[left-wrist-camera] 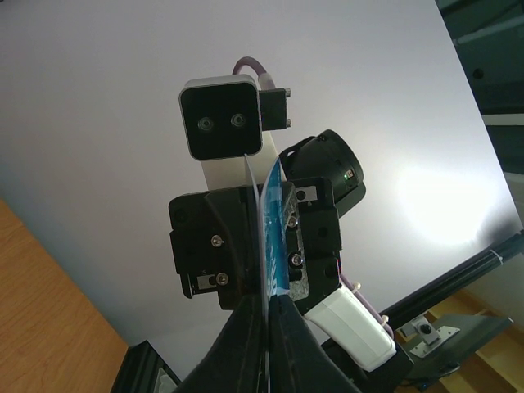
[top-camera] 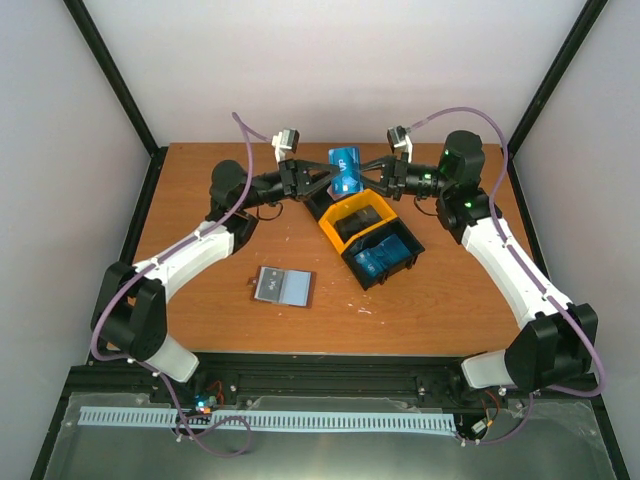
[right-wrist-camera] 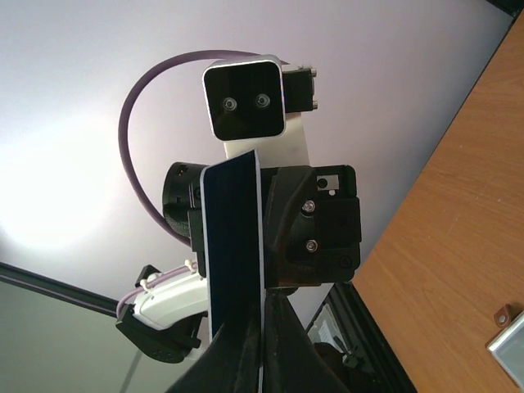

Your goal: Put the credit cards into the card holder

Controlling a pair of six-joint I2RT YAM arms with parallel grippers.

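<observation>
Holding two blue credit cards [top-camera: 347, 170] up in the air at twelve o'clock over the table [top-camera: 420, 320], just past the far end of the black-and-yellow tray [top-camera: 329, 226]. Pinching them from nine o'clock with the left gripper [top-camera: 322, 186], jaws narrowed tight on the cards' edge, and from three o'clock with the right gripper [top-camera: 372, 178], likewise clamped thin on the opposite edge. Presenting the cards nearly edge-on to the left wrist camera and showing a dark face to the right wrist camera. Seeing the card holder [top-camera: 283, 286] lying open and flat at seven o'clock from the tray, pale inside up, well apart from both claws. Seeing more blue credit cards [top-camera: 381, 262] resting in the tray's nearest compartment.
</observation>
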